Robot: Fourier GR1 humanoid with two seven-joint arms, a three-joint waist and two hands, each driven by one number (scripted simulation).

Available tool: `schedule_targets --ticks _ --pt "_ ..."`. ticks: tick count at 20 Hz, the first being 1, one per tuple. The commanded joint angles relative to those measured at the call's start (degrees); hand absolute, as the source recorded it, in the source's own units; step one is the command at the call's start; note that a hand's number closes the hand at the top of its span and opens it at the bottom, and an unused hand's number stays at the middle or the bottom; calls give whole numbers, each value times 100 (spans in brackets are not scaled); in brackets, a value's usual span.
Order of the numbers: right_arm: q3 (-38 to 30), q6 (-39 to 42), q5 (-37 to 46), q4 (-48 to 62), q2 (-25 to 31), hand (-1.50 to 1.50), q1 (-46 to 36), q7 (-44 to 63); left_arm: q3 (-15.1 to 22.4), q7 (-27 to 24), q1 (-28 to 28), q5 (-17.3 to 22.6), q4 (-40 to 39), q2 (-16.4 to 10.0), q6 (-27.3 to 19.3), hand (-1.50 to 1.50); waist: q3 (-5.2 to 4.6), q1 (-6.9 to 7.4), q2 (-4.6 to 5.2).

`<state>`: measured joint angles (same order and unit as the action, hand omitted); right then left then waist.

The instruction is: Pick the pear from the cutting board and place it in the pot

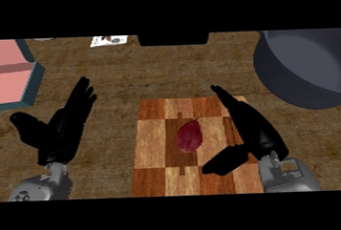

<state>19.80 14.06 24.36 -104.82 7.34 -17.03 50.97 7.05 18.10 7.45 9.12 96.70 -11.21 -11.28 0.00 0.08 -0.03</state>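
Note:
A dark red pear (190, 136) lies in the middle of the checkered wooden cutting board (157, 151). My right hand (253, 130) hovers over the board's right edge, just right of the pear, fingers straight and pointing away, thumb spread toward the board's near side. It does not touch the pear. The dark grey pot (306, 64) stands at the far right, partly cut off by the view's edge. Left of the board, my left hand (61, 128) rests open over the counter with fingers up.
A pink and teal box (10, 72) sits at the far left. A small white card (108, 40) and a dark object (174, 39) lie along the counter's far edge. Brown counter surface lies between the board and the pot.

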Motion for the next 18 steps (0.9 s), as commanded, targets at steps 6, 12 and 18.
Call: schedule_targets --ticks 6,12,18 --pt "-420 296 218 1080 -275 -150 -489 25 -122 -119 64 -201 -188 225 154 0 -1 8 7" --pt "235 -484 694 1783 -725 -150 -603 82 -159 -1 -375 -234 361 157 377 0 0 32 1" --pt "-52 169 896 2095 -678 -150 -550 -339 -317 -181 -13 -376 -184 332 405 0 0 5 2"
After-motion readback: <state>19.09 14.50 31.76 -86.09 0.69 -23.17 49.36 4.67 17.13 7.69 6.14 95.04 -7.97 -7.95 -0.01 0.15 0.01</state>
